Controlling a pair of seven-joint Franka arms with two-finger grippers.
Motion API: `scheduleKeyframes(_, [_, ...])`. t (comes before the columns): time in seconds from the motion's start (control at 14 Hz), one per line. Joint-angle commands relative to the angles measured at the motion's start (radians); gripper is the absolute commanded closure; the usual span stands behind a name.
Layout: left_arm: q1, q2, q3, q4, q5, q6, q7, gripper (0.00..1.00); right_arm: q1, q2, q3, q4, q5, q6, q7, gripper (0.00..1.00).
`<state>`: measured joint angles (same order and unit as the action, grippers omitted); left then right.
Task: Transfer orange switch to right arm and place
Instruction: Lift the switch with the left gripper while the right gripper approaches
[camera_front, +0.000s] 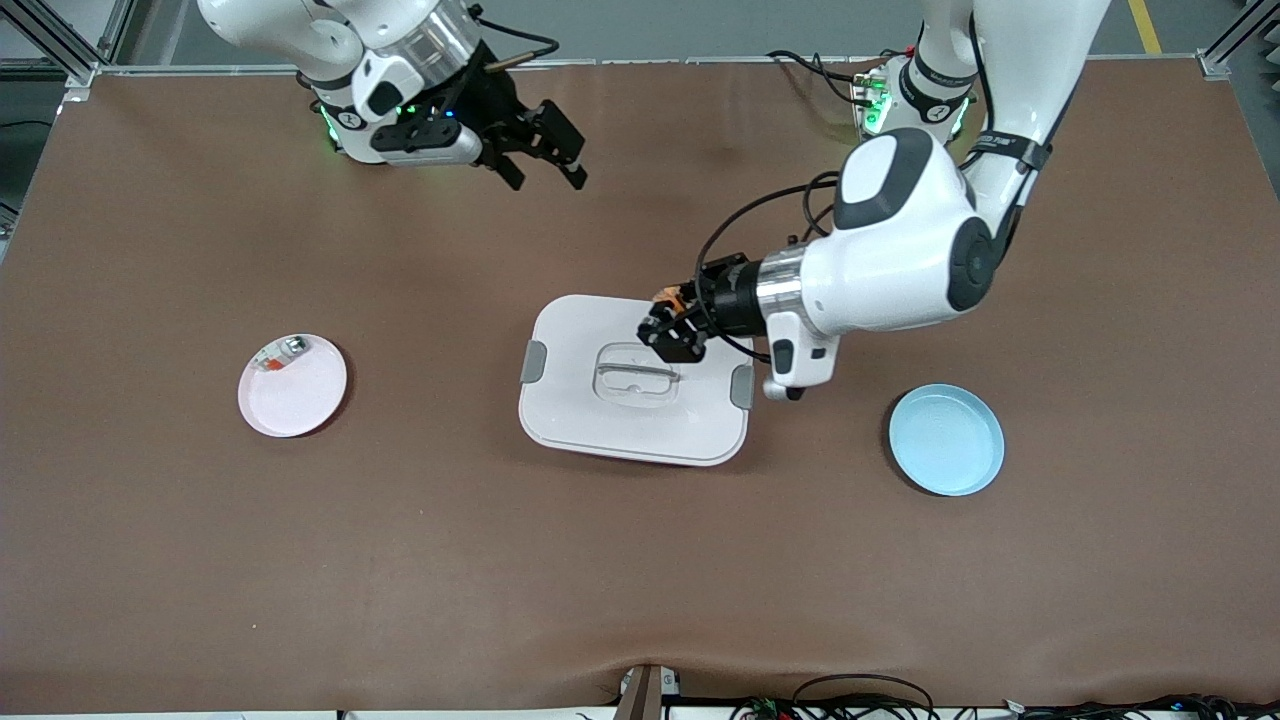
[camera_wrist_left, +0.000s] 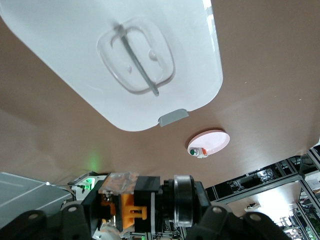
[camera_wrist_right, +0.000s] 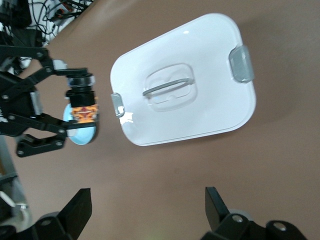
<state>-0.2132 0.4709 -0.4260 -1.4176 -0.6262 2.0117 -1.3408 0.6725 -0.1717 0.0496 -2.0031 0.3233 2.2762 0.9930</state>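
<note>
From my seat the left gripper (camera_front: 668, 322) is up over the white lidded box (camera_front: 590, 420), above the edge toward the robot bases, about 1 o'clock from the clear lid handle (camera_front: 633, 373). Its fingers are pinching the orange switch (camera_front: 668, 297). In the right wrist view I can see it clearly: the orange switch (camera_wrist_right: 83, 102) sits clamped between the two linkage fingers (camera_wrist_right: 47, 132), black barrel and orange bands showing. The left wrist view has the same part (camera_wrist_left: 131, 206) right up close, held in the jaws.

The right gripper (camera_front: 545, 150) hangs over bare table near its own base, roughly 11 o'clock from the box, fingers spread wide with nothing in them. That arm is moving.

Pink plate (camera_front: 310, 400) sits at 9 o'clock from the box with a small clear-white part (camera_front: 280, 354) on its rim area. Blue plate (camera_front: 946, 440) is at about 4 o'clock from the box.
</note>
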Motion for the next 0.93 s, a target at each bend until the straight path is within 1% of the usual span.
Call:
scheduleKeyframes(0.0, [-0.032, 0.02, 0.003, 0.031, -0.039, -0.007, -0.037, 1.0, 0.021, 0.024, -0.014, -0.02, 0.074, 0.078, 0.044, 0.0])
scheduleKeyframes(0.21, [-0.06, 0.046, 0.003, 0.031, -0.044, 0.028, -0.041, 1.0, 0.019, 0.104, -0.014, 0.006, 0.08, 0.13, 0.042, 0.0])
scheduleKeyframes(0.43, [-0.084, 0.049, 0.003, 0.031, -0.043, 0.03, -0.099, 1.0, 0.022, 0.181, -0.016, 0.032, 0.178, 0.183, 0.044, 0.0])
scheduleKeyframes(0.71, [-0.097, 0.052, 0.004, 0.029, -0.041, 0.03, -0.142, 1.0, 0.041, 0.242, -0.016, 0.055, 0.181, 0.241, 0.046, 0.0])
scheduleKeyframes(0.86, [-0.097, 0.054, 0.004, 0.029, -0.041, 0.03, -0.143, 1.0, 0.041, 0.267, -0.016, 0.067, 0.18, 0.246, 0.039, 0.0])
